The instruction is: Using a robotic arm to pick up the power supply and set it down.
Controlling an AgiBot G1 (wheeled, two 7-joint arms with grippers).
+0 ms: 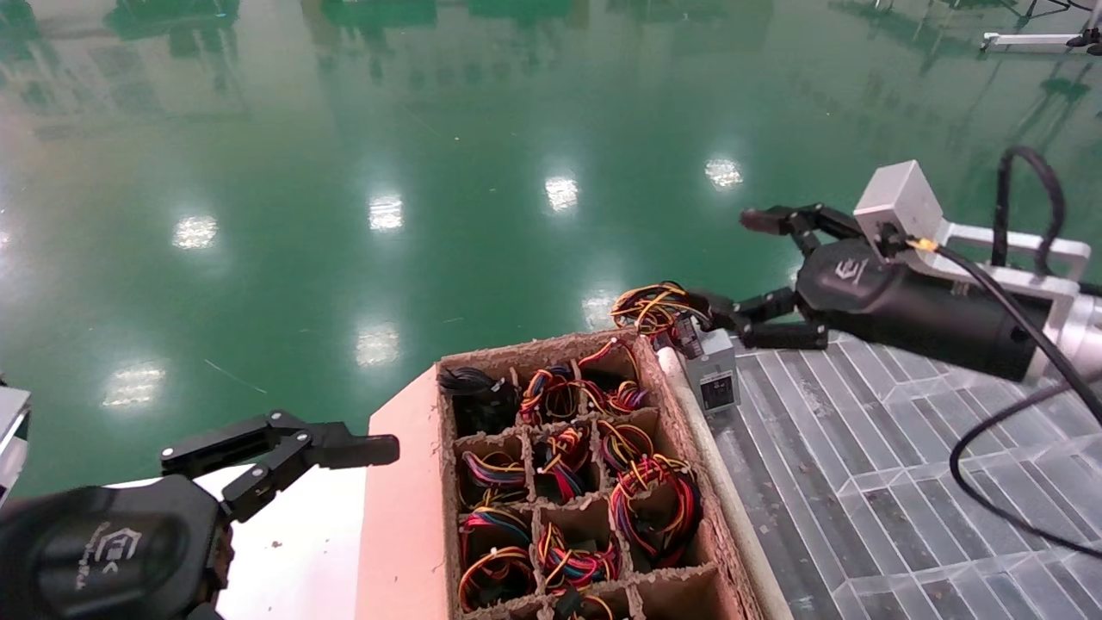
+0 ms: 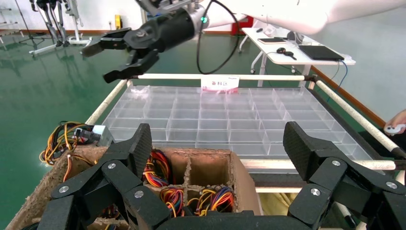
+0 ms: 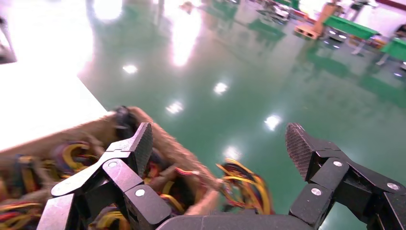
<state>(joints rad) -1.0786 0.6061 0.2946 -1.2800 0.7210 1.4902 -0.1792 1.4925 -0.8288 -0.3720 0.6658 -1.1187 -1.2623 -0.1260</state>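
The power supply, a small grey box with a dark label face, rests at the corner of the clear compartment tray, against the cardboard box. Its bundle of coloured wires spills over the box corner. My right gripper hangs open just above it, with the lower finger close to the wires and nothing held. The right wrist view shows the wires blurred between the open right gripper. In the left wrist view the power supply lies below the right gripper. My left gripper is open at the lower left.
A cardboard divider box holds several other wire bundles with dark units. A white rail runs between the box and the tray. Beyond lies green floor. A white surface sits under the left arm.
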